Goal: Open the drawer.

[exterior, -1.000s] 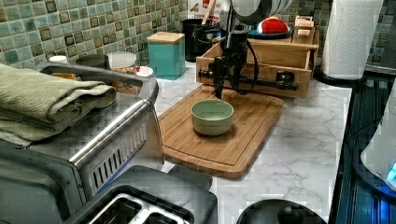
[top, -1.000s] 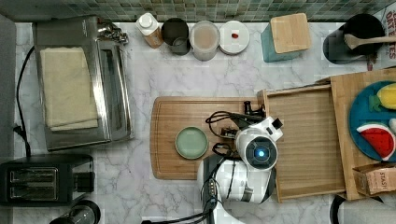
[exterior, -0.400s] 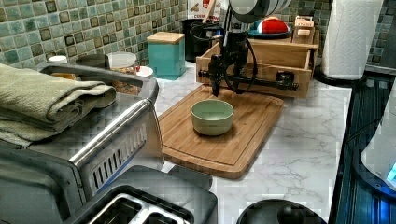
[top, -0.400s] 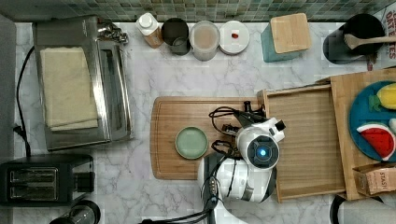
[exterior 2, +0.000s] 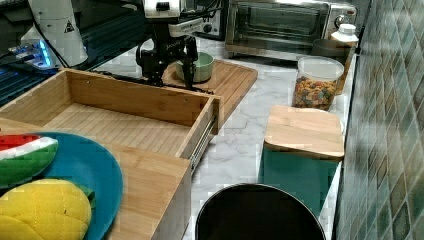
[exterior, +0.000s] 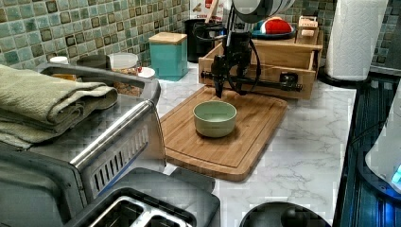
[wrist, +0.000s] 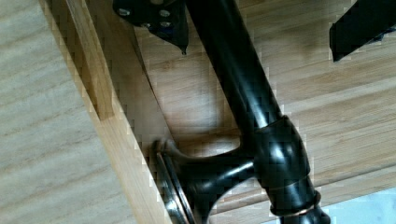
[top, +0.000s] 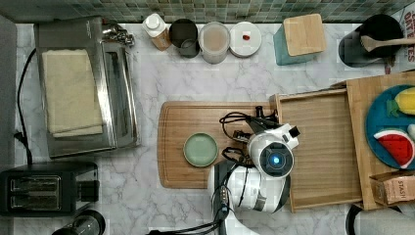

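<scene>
The light-wood drawer (top: 323, 147) stands pulled out of its low wooden cabinet, its bottom bare in the top view and in the right view (exterior 2: 125, 127). Its long black bar handle (exterior: 265, 84) runs along the front panel, over the edge of the cutting board. My gripper (exterior: 220, 87) points down at the end of that handle nearest the left view's left. In the wrist view the bar (wrist: 243, 79) passes between my gripper (wrist: 257, 51), with one finger (wrist: 154, 18) close beside it and the other finger (wrist: 359, 28) well apart. The gripper is open around the handle (exterior 2: 125, 77).
A bamboo cutting board (top: 215, 122) with a green bowl (top: 200, 150) lies just in front of the drawer. A toaster oven (top: 83, 88), a toaster (top: 44, 188), jars and a teal canister (top: 301, 39) line the counter. A blue plate (top: 381, 122) with toy fruit sits on the cabinet.
Hardly anything: the arm has shifted only slightly at the handle and the drawer stays equally far out.
</scene>
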Robot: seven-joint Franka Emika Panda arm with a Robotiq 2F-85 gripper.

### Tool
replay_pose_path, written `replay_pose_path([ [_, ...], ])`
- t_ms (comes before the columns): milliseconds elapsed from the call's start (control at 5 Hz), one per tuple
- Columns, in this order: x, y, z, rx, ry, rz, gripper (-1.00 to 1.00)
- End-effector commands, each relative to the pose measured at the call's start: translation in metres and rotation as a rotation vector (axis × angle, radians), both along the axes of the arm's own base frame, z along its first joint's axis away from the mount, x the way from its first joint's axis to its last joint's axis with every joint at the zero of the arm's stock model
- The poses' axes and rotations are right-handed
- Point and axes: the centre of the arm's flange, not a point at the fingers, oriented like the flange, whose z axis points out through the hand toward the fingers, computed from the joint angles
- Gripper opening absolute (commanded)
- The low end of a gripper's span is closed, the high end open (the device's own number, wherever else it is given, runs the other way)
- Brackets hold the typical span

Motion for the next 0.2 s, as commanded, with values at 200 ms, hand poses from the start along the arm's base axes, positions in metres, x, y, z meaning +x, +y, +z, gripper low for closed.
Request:
replay_pose_path([
  [200,-0.0084,0.1679,-0.0106,0.038,0.066,0.249,1.00],
])
